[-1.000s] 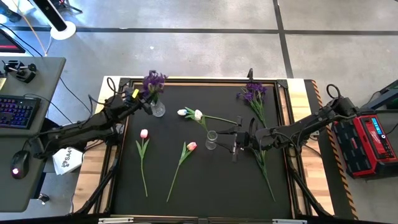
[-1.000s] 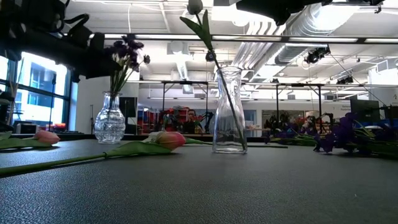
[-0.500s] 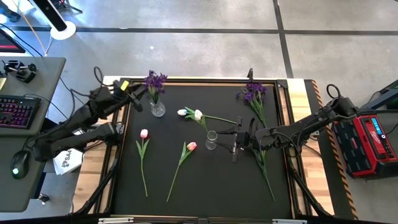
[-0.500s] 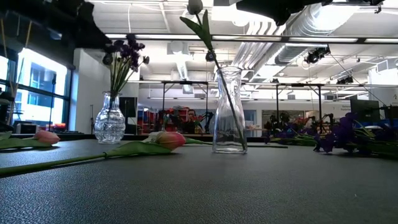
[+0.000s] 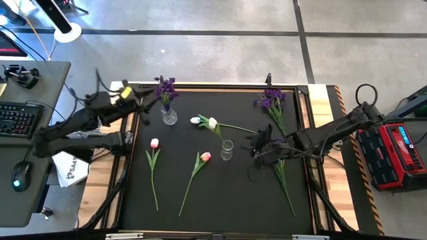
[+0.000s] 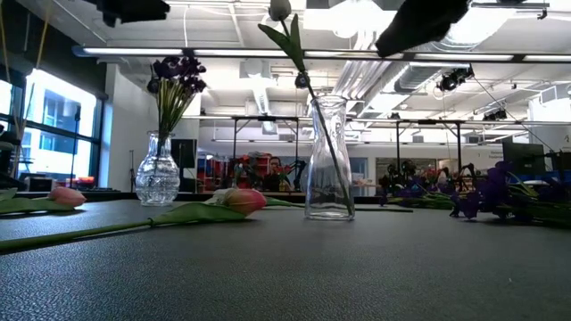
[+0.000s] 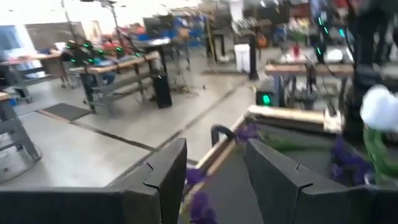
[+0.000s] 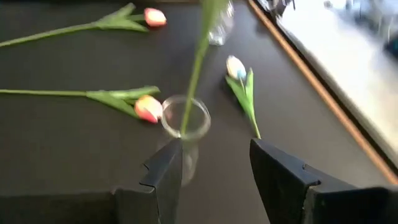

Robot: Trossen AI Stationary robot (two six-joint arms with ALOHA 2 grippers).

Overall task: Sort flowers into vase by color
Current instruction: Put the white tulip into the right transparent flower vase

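A clear bottle vase (image 5: 227,150) stands mid-table with one white tulip (image 5: 212,123) in it, the stem leaning toward the far edge. My right gripper (image 5: 257,148) hangs open just right of this vase (image 8: 185,121), tipped down, with nothing between its fingers. Purple flowers (image 5: 165,87) stand in a round cut-glass vase (image 5: 169,118) at the far left. My left gripper (image 5: 139,101) is open and empty, left of that vase and above the table's left rim. Two pink tulips (image 5: 155,143) (image 5: 205,157) and another white tulip (image 5: 195,121) lie flat on the mat.
More purple flowers (image 5: 270,101) lie at the far right, their long stems (image 5: 285,187) running toward the near edge under my right arm. A raised wooden rim (image 5: 313,133) frames the black mat. A desk with a keyboard (image 5: 17,120) stands to the left, a red case (image 5: 393,153) to the right.
My left gripper has drawn back from the purple flowers in the round vase, going up and toward the table's left edge; the flowers stay standing in that vase. My right gripper has tipped its fingers downward and risen a little beside the bottle vase.
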